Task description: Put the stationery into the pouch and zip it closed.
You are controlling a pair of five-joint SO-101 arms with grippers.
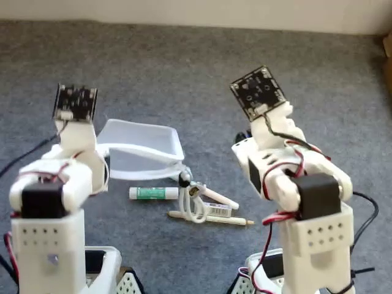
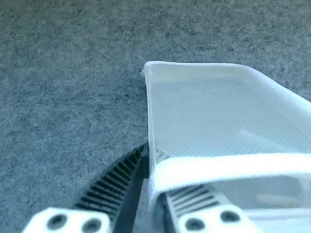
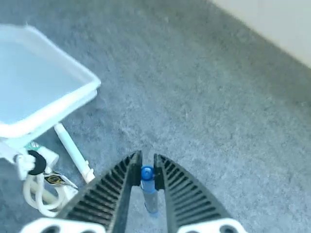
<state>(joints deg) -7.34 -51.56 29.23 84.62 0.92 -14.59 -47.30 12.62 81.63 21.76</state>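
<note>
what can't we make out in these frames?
Right wrist view: the blue item is mostly covered by the right tool gripping it; pen or marker, cannot tell.
Left wrist view: the pouch mesh blurs whatever lies inside.
Left wrist view: one side of the left tool is hidden behind the pouch rim.
High view: the white cord is too small to identify.

The pouch (image 2: 218,111) runs off the frame edge, its rim hiding part of the left fingers (image 2: 112,184).
</note>
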